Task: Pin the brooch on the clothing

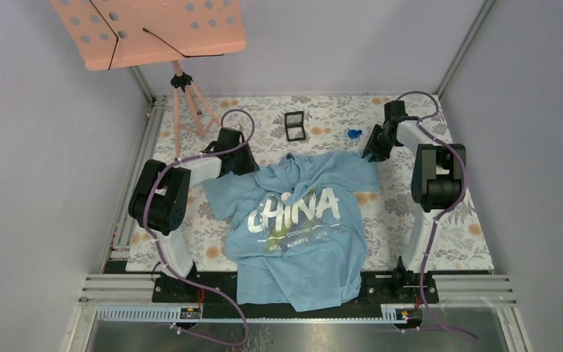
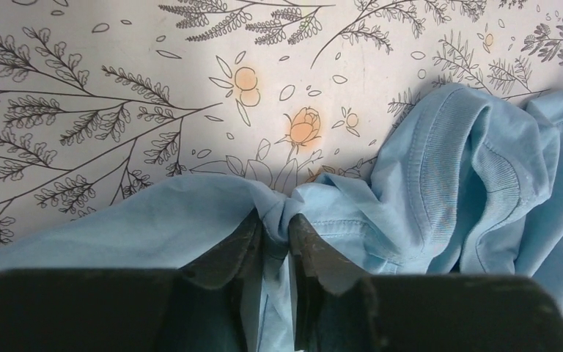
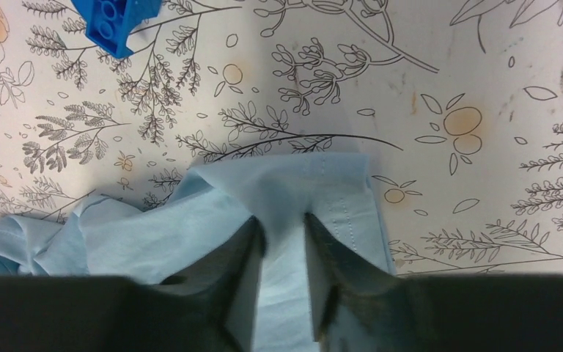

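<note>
Top view: the light blue T-shirt (image 1: 297, 227) lay front-up on the floral tablecloth (image 1: 440, 220), with its collar toward the far side. Its hem draped over the black base plate (image 1: 381, 282) at the near edge. The white "CHINA" lettering was readable, with a yellow-green streak beneath it.

Brooch: a tiny pale round spot (image 1: 284, 196) showed on the chest, just above the letters. It was too small to make out any detail, or to tell whether it was a brooch or part of the print.

Left gripper (image 2: 277, 224): the jaws were clenched on a bunched fold of shirt fabric, and the cloth puckered at the fingertips. The ribbed collar (image 2: 476, 169) lay just to the right in the wrist view. In the top view this gripper sat at the shirt's far left shoulder.

Right gripper (image 3: 284, 227): the jaws were clamped on a flat sleeve edge, and the stitched hem showed just beside one finger. In the top view it sat at the far right sleeve.

Other items:
- A blue toy brick (image 3: 117, 22) lay on the tablecloth beyond the right gripper, apart from the shirt.
- A pair of small black square frames (image 1: 295, 125) lay beyond the collar.
- A pink perforated music stand (image 1: 150, 29) stood at the far left corner.
</note>
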Robot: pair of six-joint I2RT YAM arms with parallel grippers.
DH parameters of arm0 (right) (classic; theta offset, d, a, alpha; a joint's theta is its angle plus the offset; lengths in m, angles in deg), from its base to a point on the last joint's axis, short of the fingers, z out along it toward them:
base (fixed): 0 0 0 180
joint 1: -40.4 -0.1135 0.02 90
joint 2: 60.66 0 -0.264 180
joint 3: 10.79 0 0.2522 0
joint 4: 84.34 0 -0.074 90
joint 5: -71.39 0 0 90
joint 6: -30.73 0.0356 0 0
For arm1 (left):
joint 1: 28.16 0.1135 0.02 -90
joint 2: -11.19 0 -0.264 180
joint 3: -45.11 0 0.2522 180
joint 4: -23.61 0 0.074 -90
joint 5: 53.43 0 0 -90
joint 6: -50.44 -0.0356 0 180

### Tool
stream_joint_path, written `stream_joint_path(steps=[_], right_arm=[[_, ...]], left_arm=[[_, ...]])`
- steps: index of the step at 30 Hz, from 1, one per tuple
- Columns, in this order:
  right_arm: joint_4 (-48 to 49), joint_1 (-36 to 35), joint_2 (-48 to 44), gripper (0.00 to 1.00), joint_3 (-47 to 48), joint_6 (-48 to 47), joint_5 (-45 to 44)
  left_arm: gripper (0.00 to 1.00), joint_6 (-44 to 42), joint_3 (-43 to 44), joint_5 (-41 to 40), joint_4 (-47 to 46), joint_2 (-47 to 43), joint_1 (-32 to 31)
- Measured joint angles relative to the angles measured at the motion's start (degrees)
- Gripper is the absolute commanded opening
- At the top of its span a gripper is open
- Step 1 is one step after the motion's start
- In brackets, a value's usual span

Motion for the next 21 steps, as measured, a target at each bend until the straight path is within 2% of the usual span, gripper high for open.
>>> stream_joint_path(steps=[2,4,5,15,21], right_arm=[[-0.37,0.00,0.22,0.14,0.50,-0.04,0.15],[-0.74,0.00,0.57,0.01,1.18,-0.11,0.44],[-0.72,0.00,0.76,0.00,1.42,-0.11,0.48],[-1.79,1.05,1.09,0.00,3.08,-0.70,-0.94],[-3.37,5.07,1.11,0.00,7.30,-1.60,-2.93]], left_arm=[[0.14,-0.02,0.07,0.07,0.00,0.00,0.20],[0.06,-0.02,0.07,0.09,0.02,0.00,0.48],[0.01,-0.07,0.07,0.11,0.02,0.00,0.63],[0.00,-0.24,0.35,-0.02,-0.15,-0.02,3.58],[0.00,-0.17,0.35,-1.29,-1.07,-0.13,6.69]])
